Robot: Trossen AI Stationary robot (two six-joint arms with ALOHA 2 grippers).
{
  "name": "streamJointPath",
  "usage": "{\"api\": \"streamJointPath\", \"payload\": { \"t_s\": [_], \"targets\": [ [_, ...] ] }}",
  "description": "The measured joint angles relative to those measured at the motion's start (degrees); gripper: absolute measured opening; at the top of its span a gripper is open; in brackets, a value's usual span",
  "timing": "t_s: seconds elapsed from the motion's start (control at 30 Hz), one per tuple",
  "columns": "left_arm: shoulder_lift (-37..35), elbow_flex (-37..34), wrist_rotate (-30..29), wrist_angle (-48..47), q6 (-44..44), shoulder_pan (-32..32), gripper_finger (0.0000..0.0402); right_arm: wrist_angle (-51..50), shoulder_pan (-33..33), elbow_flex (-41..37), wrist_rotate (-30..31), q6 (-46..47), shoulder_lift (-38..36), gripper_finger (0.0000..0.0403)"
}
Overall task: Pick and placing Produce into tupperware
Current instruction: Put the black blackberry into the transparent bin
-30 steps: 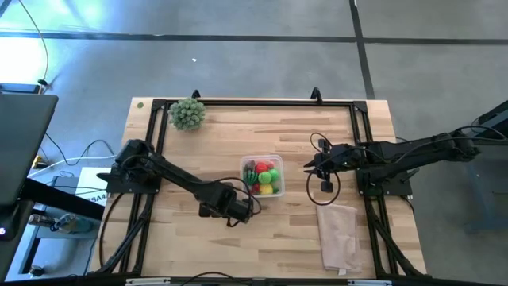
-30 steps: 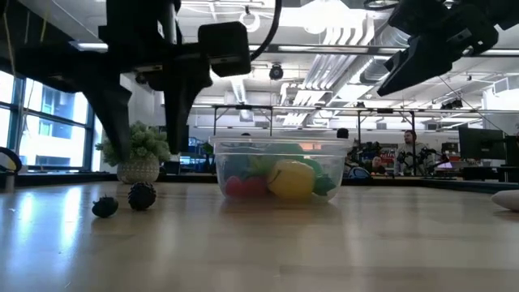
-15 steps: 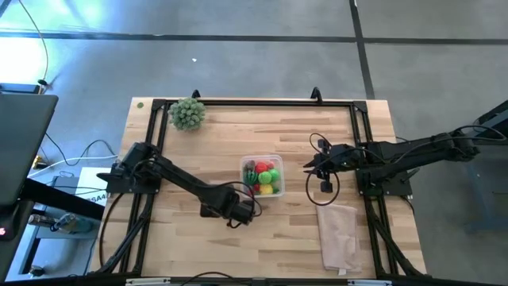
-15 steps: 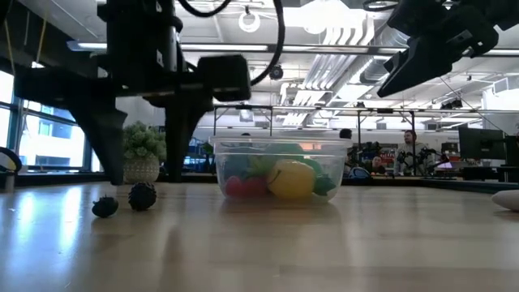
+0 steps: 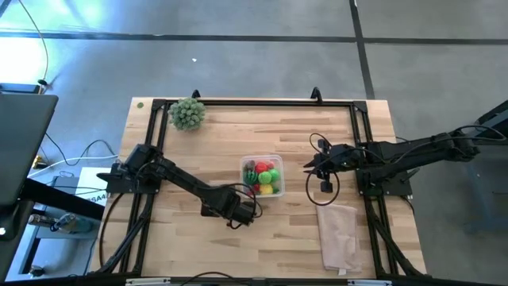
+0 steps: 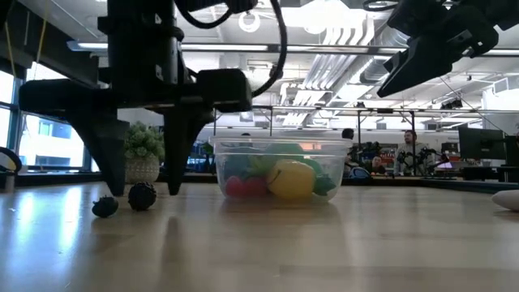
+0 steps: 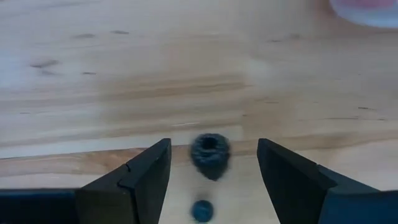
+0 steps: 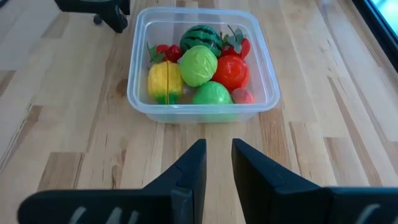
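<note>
Lower now than a second ago, the left gripper [image 6: 139, 193] has dropped until its fingertips sit near the wood, jaws spread wide, straddling the berries without grasping them. Two small dark knobbly berries on the table: larger berry [image 7: 209, 155] between the fingers, hollow at its top; smaller berry [image 7: 200, 210] just beside it. Low view shows both berries apart from each other, resting on the boards, beside the container on the left arm's side.

Tupperware [image 8: 140, 99]: clear, squarish, rounded corners, near table centre, just past the left gripper. Inside: striped dark-green watermelon ball [image 8: 201, 38], pale green cabbage-like ball [image 8: 198, 65], red tomato [image 8: 231, 71], yellow piece [image 8: 164, 81], green ball [image 8: 212, 95], small red bits at the back corner.

Right gripper [image 8: 217, 163] hangs above the table on its own side of the container, fingers nearly together, empty. Unmoved.

Beige cloth [image 5: 339, 234] lies near the right front edge. Bushy pale-green plant [image 5: 187, 113] at the far left corner.
</note>
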Motion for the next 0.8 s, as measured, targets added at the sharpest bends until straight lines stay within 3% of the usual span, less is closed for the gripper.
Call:
{"api": "streamJointPath", "payload": {
  "t_s": [0.47,0.8],
  "targets": [
    [1.50,0.01,1.01,0.51,0.13,0.00,0.0224,-0.05,0.00,0.00,0.00,0.00,0.00,0.0067],
    [1.52,0.01,1.92,0.06,-0.29,0.00,0.0144,-0.02,0.01,0.00,0.00,0.00,0.00,0.0067]
  ]
}}
